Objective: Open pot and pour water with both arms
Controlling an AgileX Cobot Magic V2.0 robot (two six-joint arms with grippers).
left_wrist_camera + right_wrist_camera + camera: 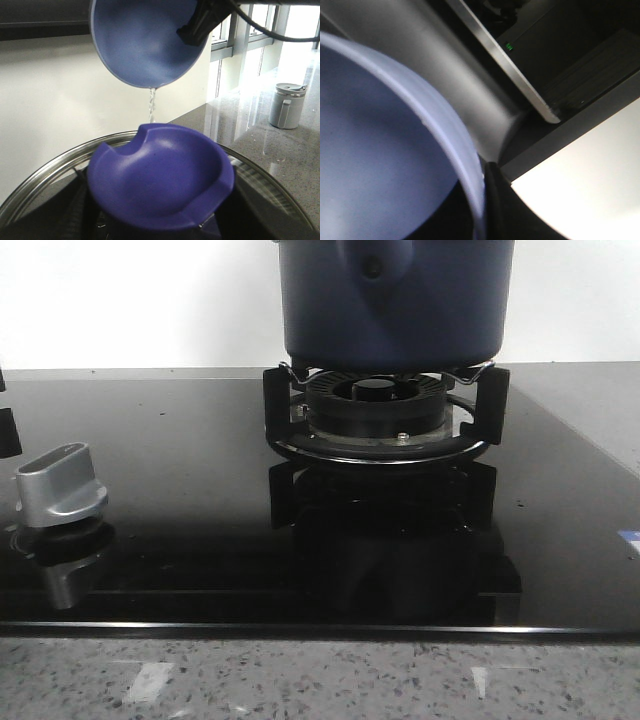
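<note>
Lid [160,185] off; right gripper [200,25] clamps tilted bowl [145,40], water [151,105] streaming at six o'clock toward pot [395,300]; left gripper's state indeterminate.

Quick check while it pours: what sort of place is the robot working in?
A kitchen, most likely. The pot sits on a gas burner set in a black glass hob with a silver knob, all on a speckled stone counter.

We can read no text, labels, brand names, numbers or signs on anything shown in the front or either wrist view.
</note>
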